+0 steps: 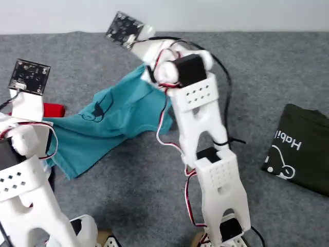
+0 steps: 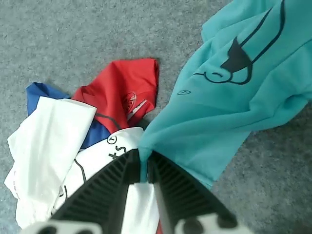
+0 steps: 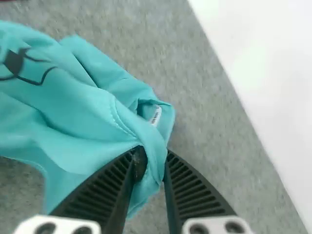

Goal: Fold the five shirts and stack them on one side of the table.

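- The left end effector [image 2: 143, 159] is clenched on one edge of the teal shirt [image 1: 110, 121], with the fabric pinched between its two black jaws.
- The right end effector [image 3: 151, 157] is clamped on another part of the same shirt, near a rolled hem where a small white label shows.
- The teal shirt hangs stretched between the two arms over the grey bench [image 1: 128, 198]. Its dark line drawing faces up and its lower folds sag toward the bench surface.
- A red shirt [image 2: 124, 90] lies crumpled on the bench just beside the teal shirt.
- The red shirt touches a blue shirt [image 2: 39, 92] and a white shirt [image 2: 48, 139] with dark markings, and the three form a loose heap.
- A dark shirt [image 1: 300, 149] with white print lies folded flat at the right side of the bench, well apart from the others.
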### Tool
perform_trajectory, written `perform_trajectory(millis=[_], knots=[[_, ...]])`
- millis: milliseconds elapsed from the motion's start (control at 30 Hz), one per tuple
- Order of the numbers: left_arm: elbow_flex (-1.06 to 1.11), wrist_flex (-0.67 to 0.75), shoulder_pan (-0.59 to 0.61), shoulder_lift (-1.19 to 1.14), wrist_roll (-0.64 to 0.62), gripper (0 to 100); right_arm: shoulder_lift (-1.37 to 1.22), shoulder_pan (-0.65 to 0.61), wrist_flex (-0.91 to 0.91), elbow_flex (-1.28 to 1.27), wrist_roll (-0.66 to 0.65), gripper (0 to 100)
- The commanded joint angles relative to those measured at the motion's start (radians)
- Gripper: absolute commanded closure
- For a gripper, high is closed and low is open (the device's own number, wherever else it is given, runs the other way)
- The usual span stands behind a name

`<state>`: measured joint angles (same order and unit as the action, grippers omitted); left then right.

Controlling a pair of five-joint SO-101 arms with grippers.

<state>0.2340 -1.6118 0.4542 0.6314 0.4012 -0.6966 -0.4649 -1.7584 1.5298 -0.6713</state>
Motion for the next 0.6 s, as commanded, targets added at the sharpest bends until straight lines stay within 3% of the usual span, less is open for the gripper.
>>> perform_trajectory(millis=[0, 233, 567], knots=[[-0.039, 0.021, -0.003, 0.014, 0.003, 99, 0.093, 0.035, -0.036, 0.081, 0.011, 94.5], [-0.039, 0.023, -0.003, 0.014, 0.003, 99, 0.16, 0.102, -0.042, -0.164, 0.005, 94.6], [-0.035, 0.023, -0.005, 0.012, 0.003, 99, 0.527, 0.203, -0.041, -0.454, 0.009, 94.3]])
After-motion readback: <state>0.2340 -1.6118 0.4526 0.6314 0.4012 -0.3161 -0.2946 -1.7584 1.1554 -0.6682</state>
